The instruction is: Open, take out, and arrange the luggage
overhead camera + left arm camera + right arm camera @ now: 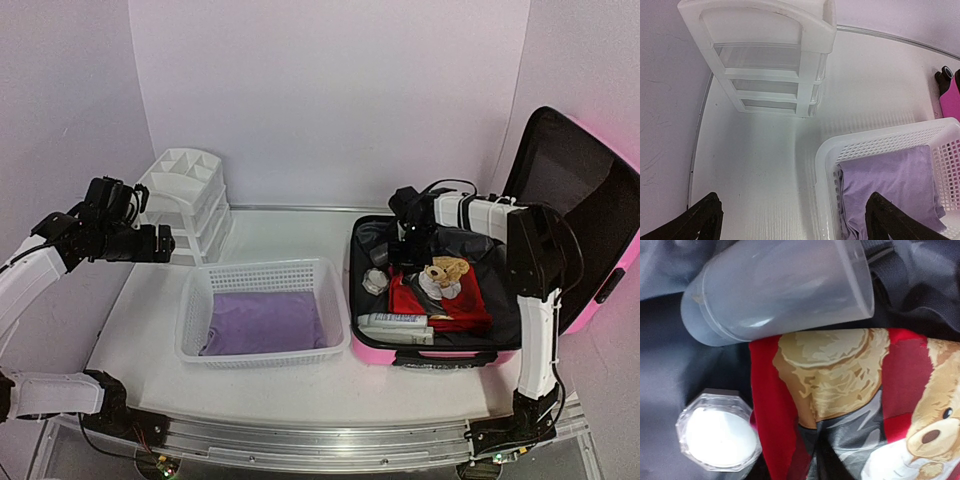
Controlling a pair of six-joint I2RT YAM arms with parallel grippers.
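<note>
The pink luggage lies open at the right of the table, its lid standing up against the wall. A pink corner of the luggage shows in the left wrist view. Inside on the black lining are a red cloth printed with a teddy bear, a frosted cup on its side and a clear jar with a white lid. My right gripper hangs low over the case's back left; its fingertips show blurred in the right wrist view. My left gripper is open above the table, left of the basket.
A white mesh basket holding a folded purple cloth stands mid-table. A white drawer organizer sits at the back left by the wall. White boxes lie along the case's front edge.
</note>
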